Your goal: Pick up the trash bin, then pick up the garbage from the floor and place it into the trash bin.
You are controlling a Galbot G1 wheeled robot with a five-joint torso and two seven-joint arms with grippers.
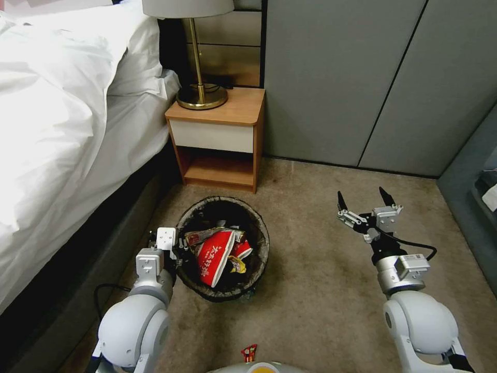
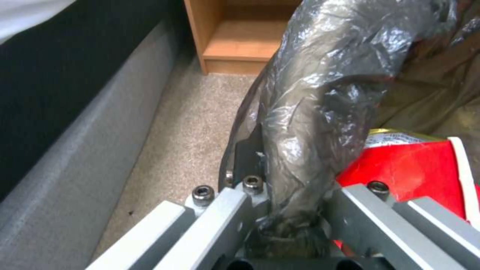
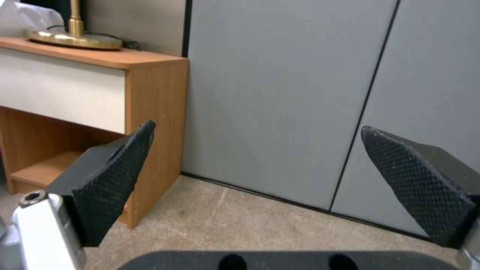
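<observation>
The trash bin (image 1: 223, 248) sits on the carpet just in front of the nightstand (image 1: 217, 137), close beside the bed (image 1: 62, 129), at about 11 o'clock from the robot's base. Its dark bag (image 2: 320, 97) is folded over the rim. Inside lie crumpled red-and-white paper cups (image 1: 215, 257), a yellow wrapper (image 1: 237, 265) and further litter. One small red wrapper (image 1: 249, 353) lies on the floor at 6 o'clock from the bin, just before the robot's base.

The left claw (image 1: 178, 247) is at the bin's 9 o'clock rim. In the left wrist view its jaws stand either side of the bag-covered wall, clamped on the trash bin (image 2: 292, 210). The right claw (image 1: 365, 203) hangs well apart at 3 o'clock of the bin, jaws spread wide, holding nothing; the right wrist view shows both pads (image 3: 117, 180) with only wall and floor between them.

Risks, as judged:
- The grip bears on slack plastic film. The bag may slide over the rim and the bin may slip or tilt if it is lifted or carried.
- A one-sided hold on a loaded bin invites tipping toward 3 o'clock. The large cup stands high and could spill out.
- The red wrapper lies very close to the base, so reaching it looks awkward, and bending the torso could swing the held bin against the bed.
- The wrapper is thin and flat. The right claw may pinch carpet or miss it.
</observation>
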